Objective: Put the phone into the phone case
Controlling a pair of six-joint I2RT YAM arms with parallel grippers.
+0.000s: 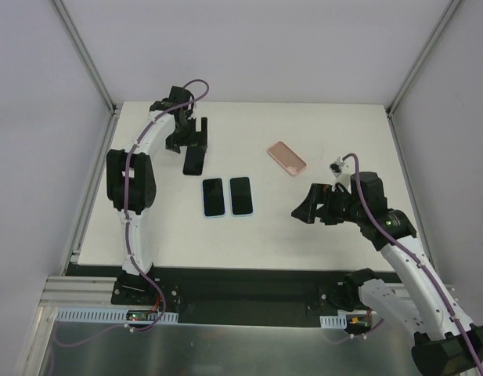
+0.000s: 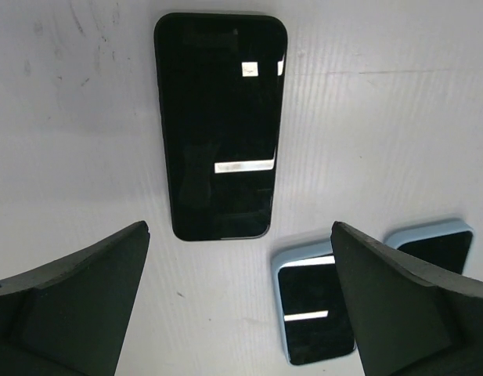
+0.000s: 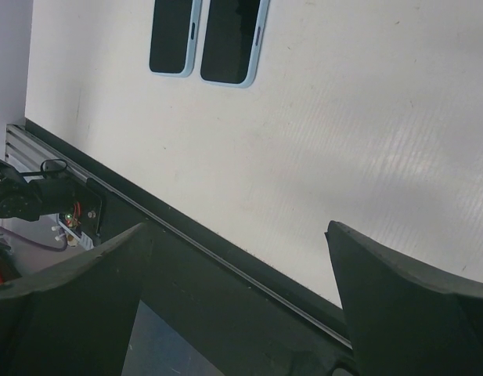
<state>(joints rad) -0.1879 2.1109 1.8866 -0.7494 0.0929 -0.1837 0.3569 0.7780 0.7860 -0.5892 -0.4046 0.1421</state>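
left pincer (image 2: 239,301) open above black phone (image 2: 220,125), white table (image 1: 319,227)

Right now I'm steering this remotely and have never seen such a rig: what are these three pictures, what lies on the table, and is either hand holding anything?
The big picture looks down from above and behind two robot arms bolted at the near edge of a white table. The other two come from cameras on each wrist; the dark wedges at their lower edges are that arm's own fingers.

The left hand hovers open above a black phone lying flat, which its wrist camera sees between the fingers. Nearer the arms lie two dark-screened phones with light blue edges, side by side. A pink phone case lies apart, toward the right.

The right hand is open over bare table, away from everything. Neither hand holds anything, so the phone is not yet in the case.
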